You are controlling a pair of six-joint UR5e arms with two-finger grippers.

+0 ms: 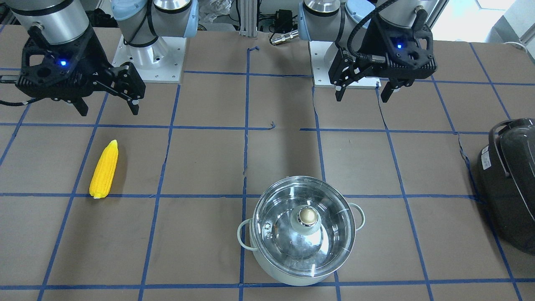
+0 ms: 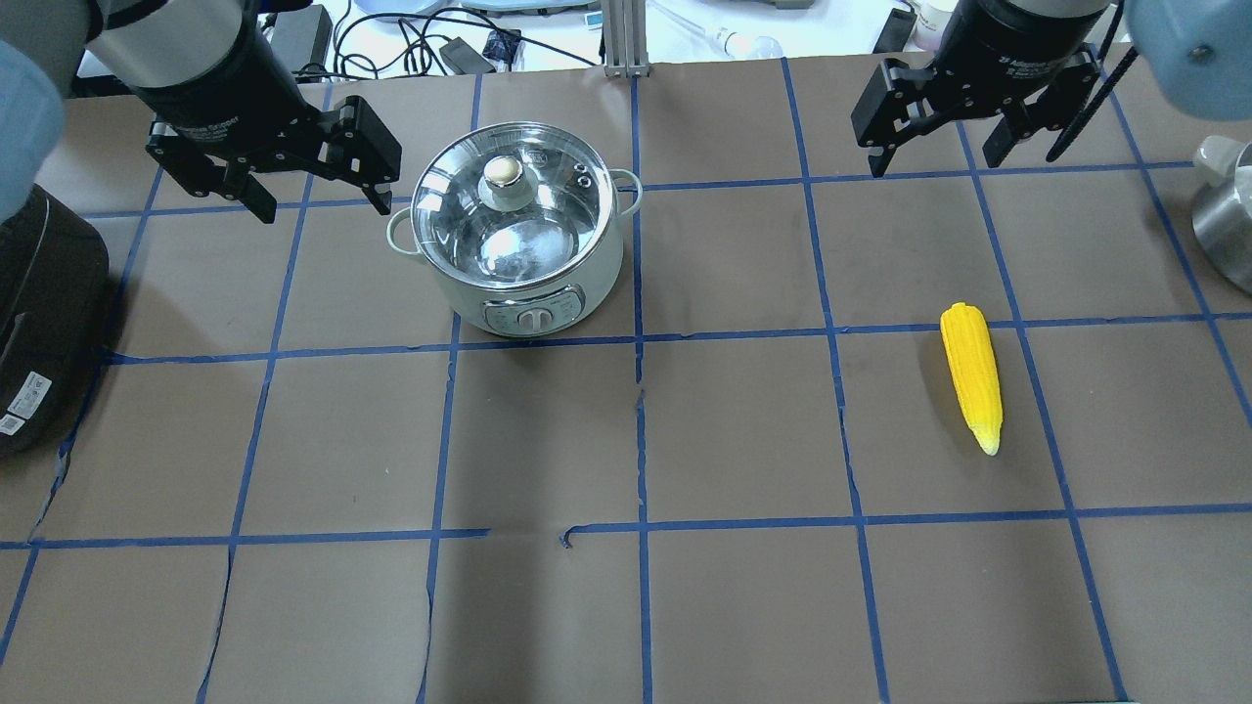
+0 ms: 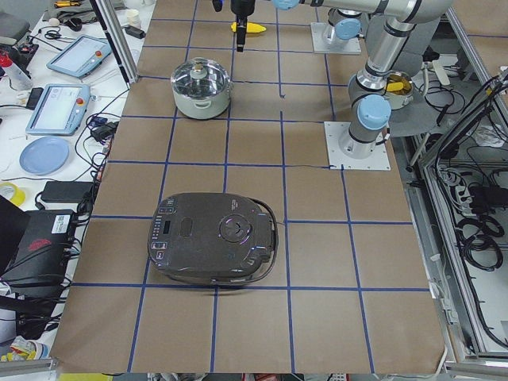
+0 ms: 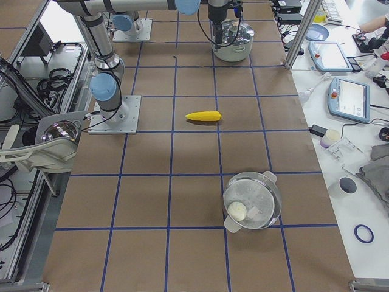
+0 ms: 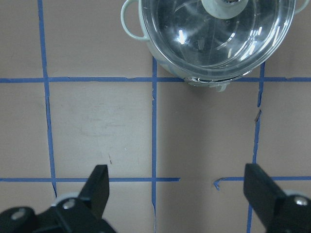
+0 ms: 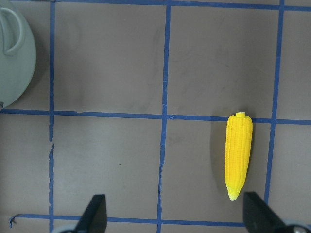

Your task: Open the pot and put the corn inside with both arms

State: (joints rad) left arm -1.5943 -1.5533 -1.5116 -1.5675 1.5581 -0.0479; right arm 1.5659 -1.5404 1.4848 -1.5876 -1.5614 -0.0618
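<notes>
Over the middle of the worktop (image 2: 743, 420), the left gripper (image 2: 323, 207) and the right gripper (image 2: 932, 164) are held raised, each with fingers spread wide and nothing between them. Toward the right end, the corn (image 2: 971, 376) is laid flat, its tip turned toward the robot. It is judged light, stiff and ribbed, and best pinched across its thick middle. Toward the far edge, left of centre, the pot (image 2: 533, 284) is stood with its lid (image 2: 548, 230) seated. The glass is judged slick and breakable, so the knob (image 2: 504, 174) should be gripped.

1 dark cooker (image 3: 213, 248) on brown table (image 3: 254, 333) w/ blue tape grid (image 5: 97, 79).
</notes>
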